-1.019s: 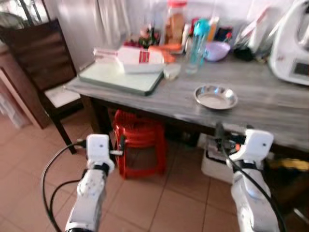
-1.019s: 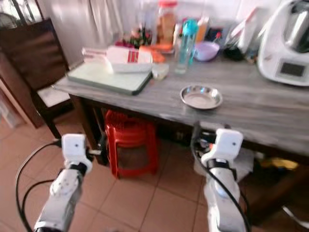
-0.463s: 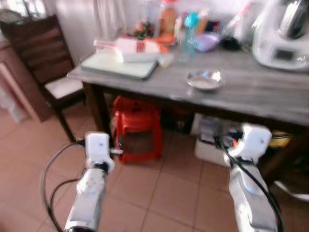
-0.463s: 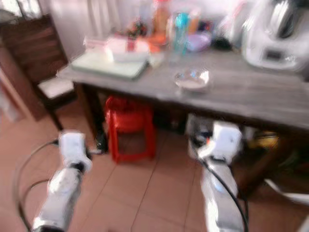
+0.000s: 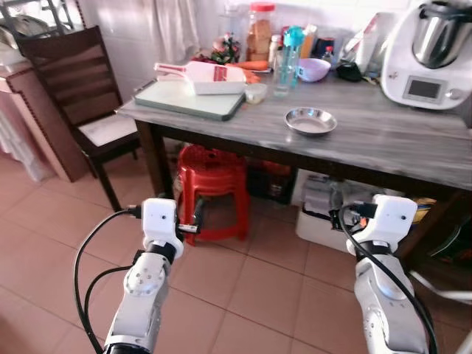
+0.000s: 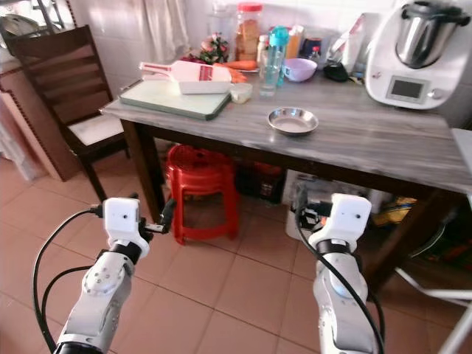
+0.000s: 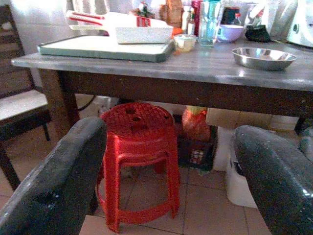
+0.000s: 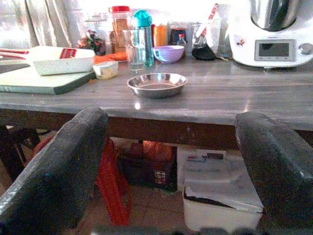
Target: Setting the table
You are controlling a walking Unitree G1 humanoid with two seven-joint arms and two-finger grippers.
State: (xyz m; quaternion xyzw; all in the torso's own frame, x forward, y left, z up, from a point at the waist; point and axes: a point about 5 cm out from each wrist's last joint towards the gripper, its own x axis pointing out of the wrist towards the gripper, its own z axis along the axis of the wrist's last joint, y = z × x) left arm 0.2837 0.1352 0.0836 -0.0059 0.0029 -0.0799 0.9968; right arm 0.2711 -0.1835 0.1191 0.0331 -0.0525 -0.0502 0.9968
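Shallow round steel dish (image 5: 311, 122) lay on the grey wooden worktop (image 5: 398, 140), well ahead of both hands. Left hand (image 7: 166, 161) and right hand (image 8: 171, 161) were released, empty, slightly above worktop level.

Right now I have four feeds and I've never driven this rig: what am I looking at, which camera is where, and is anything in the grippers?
It's a walking humanoid with two silver arms. Two feeds are its head cameras, looking down at the left gripper and right gripper, both open and holding nothing. The other two feeds look out along each wrist's black fingers. Ahead stands a grey wooden table carrying a steel bowl, a green cutting board, jars, a blue bottle and a kitchen machine. A red stool sits underneath.
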